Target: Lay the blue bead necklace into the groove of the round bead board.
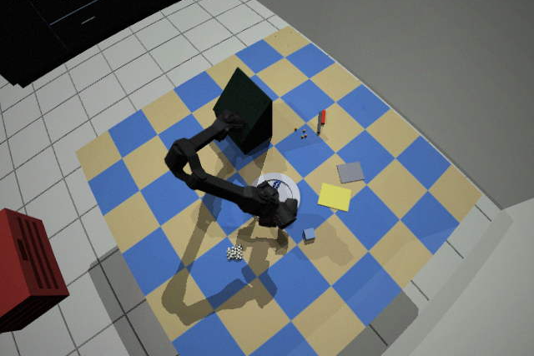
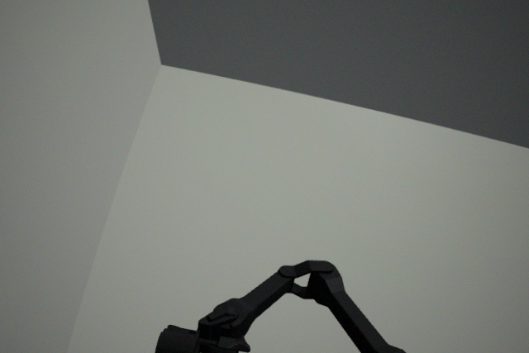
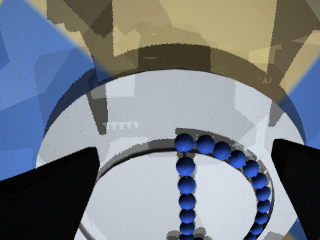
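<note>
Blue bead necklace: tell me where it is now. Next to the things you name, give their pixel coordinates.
In the wrist view, the blue bead necklace (image 1: 277, 183) (image 3: 263, 193) lies on the round bead board (image 1: 294, 188) (image 3: 175, 100), one stretch curving along the right-hand groove, another crossing the middle.

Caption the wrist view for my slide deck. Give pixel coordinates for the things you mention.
Open gripper (image 1: 282, 224) (image 3: 187, 154) above the round bead board (image 1: 294, 186) (image 3: 165, 100), blue bead necklace (image 1: 277, 183) (image 3: 263, 193) partly along its groove.

Top view high, looking down.
</note>
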`<action>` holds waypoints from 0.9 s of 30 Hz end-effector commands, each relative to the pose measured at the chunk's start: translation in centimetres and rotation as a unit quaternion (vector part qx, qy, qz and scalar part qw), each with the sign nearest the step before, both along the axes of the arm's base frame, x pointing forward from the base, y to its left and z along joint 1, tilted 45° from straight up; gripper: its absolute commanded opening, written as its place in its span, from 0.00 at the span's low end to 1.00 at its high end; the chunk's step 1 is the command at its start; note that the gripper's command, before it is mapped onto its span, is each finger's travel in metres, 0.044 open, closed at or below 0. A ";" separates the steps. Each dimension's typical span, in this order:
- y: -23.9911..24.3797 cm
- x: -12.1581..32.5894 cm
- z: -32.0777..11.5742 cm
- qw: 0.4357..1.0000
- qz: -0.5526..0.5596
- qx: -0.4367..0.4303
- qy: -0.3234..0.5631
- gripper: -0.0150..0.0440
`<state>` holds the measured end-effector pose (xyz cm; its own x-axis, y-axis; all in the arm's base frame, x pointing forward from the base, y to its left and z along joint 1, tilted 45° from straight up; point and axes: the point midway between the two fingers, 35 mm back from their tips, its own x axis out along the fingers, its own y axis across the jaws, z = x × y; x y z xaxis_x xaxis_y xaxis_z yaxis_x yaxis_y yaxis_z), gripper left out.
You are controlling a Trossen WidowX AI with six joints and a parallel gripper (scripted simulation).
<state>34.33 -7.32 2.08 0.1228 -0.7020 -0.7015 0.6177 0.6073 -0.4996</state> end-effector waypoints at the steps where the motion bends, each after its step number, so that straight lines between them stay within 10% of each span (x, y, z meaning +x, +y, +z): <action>1: 1.3 -0.4 0.7 1.000 0.008 0.000 0.005 0.82; 9: 2.1 -1.0 1.0 1.000 0.017 -0.002 0.014 0.47; 27: 0.7 -0.7 -0.4 1.000 0.017 -0.002 0.012 0.46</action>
